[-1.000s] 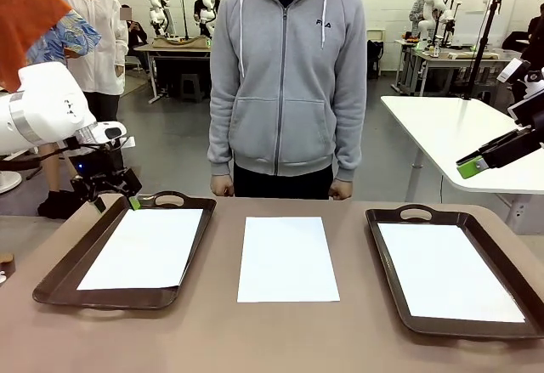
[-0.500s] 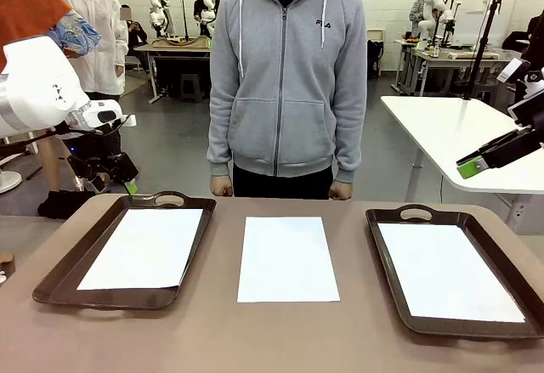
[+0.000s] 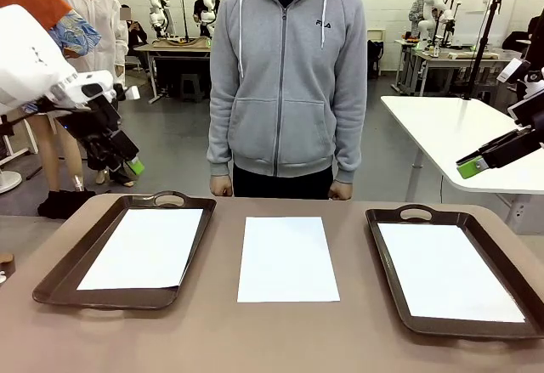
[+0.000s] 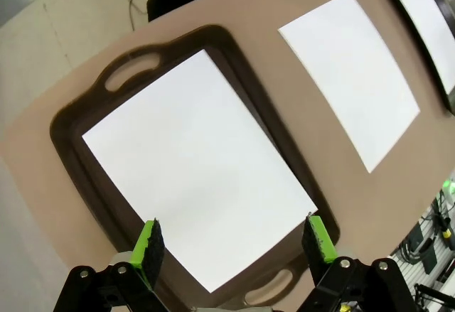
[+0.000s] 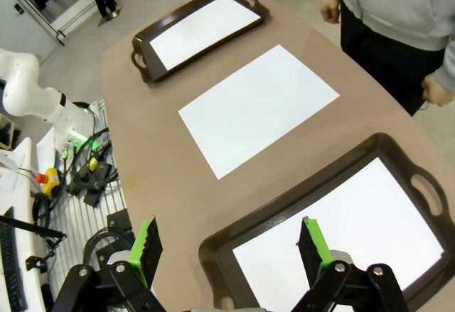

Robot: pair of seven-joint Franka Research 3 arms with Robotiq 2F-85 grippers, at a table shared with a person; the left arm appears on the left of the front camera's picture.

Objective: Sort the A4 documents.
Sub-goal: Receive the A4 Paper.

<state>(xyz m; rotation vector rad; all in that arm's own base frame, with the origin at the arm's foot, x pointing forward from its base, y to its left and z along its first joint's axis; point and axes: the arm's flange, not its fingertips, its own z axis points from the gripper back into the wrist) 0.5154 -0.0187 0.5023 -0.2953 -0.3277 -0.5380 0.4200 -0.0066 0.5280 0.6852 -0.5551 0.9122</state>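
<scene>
1. Since a second ago my left gripper [image 3: 127,165] has risen from the far rim of the left tray [image 3: 53,281] and now hangs above and beyond that tray's far left corner; my right gripper [image 3: 469,167] has not shifted.
2. One A4 document, the middle sheet [image 3: 286,258], lies bare on the table [image 3: 255,339] between the two trays, its long axis running from me toward the person [image 3: 287,76].
3. Two more sheets lie in trays: the left sheet [image 3: 143,247] and the right sheet [image 3: 446,271] in the right tray [image 3: 387,288].
4. From my left gripper the middle sheet lies down and to my right; from my right gripper, down and to my left. I judge neither arm clearly nearer.
5. Both grippers stand wide open, holding nothing.
6. Readable writing: only small letters on the person's grey hoodie, apparently "FILA"; the sheets look blank.
</scene>
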